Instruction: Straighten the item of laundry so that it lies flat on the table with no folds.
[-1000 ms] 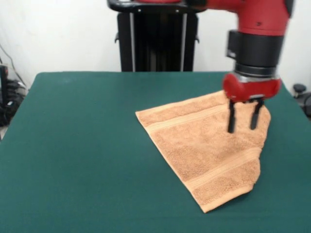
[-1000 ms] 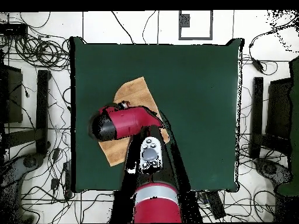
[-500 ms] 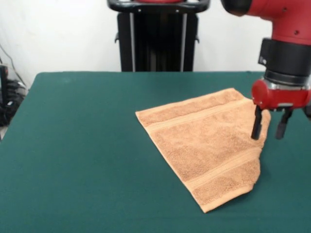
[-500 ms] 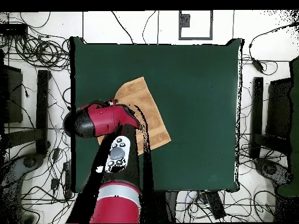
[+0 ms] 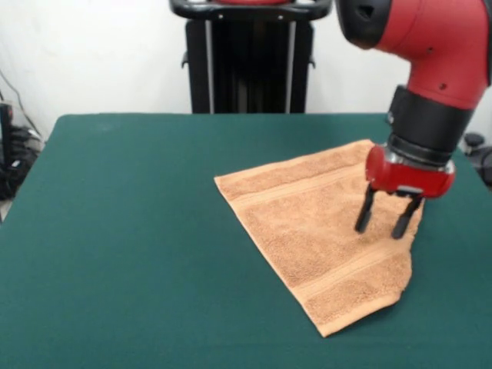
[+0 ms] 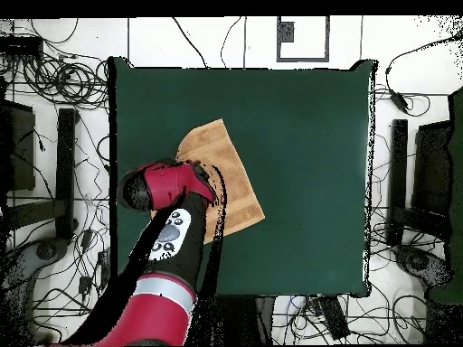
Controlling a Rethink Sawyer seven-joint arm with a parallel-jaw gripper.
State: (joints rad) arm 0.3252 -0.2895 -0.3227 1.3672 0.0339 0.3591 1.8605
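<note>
The light-orange towel [image 5: 323,231] lies on the green table [image 5: 131,231], folded over into a triangle-like shape with ribbed bands showing. Its fold runs along the right edge in the front view. My gripper [image 5: 380,228] is open and empty, with both black fingers pointing down just above the towel's right side near the folded edge. In the overhead view the red arm [image 6: 163,185] covers part of the towel [image 6: 222,167], and the gripper itself is hidden under the arm.
The robot's black pedestal [image 5: 250,58] stands behind the table's far edge. Cables and equipment lie on the floor around the table [image 6: 54,108] in the overhead view. The towel sits toward the right half of the table in the front view.
The gripper swung right past the towel's edge, then came back left and lower over the towel's right side. The towel has not moved.
</note>
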